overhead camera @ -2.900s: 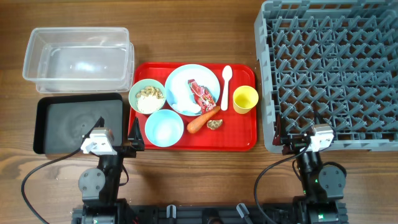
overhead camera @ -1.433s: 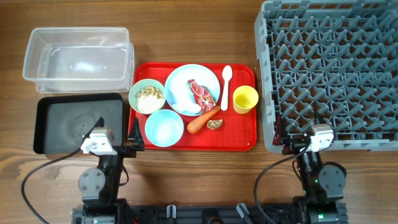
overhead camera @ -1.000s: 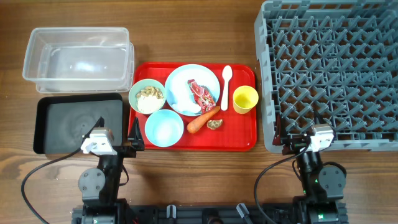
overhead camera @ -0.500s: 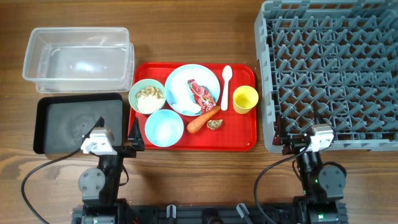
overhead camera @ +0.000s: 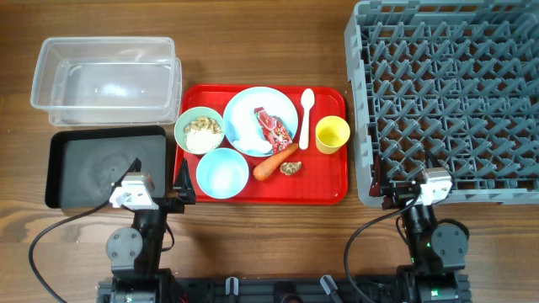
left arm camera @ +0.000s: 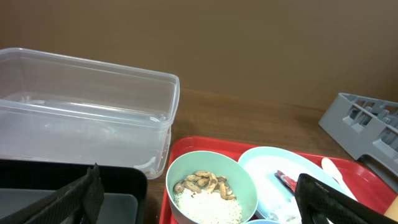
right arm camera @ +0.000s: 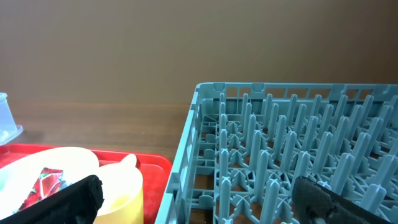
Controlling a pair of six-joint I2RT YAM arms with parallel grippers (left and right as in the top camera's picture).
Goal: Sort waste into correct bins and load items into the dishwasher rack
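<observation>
Just one cup [overhead camera: 332,134] (one spoon [overhead camera: 306,108])

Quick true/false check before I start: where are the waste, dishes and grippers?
The red snack wrapper lies on the pale blue plate. True.
The yellow cup is in the dishwasher rack. False: the yellow cup stands on the red tray; the dishwasher rack shows no dishes.
The clear tub holds no waste. True.
The carrot sits in the green bowl. False: the carrot lies on the red tray beside the light blue bowl; the green bowl holds whitish scraps.
Both grippers are shut. False: the left gripper and the right gripper are open, holding nothing.
</observation>
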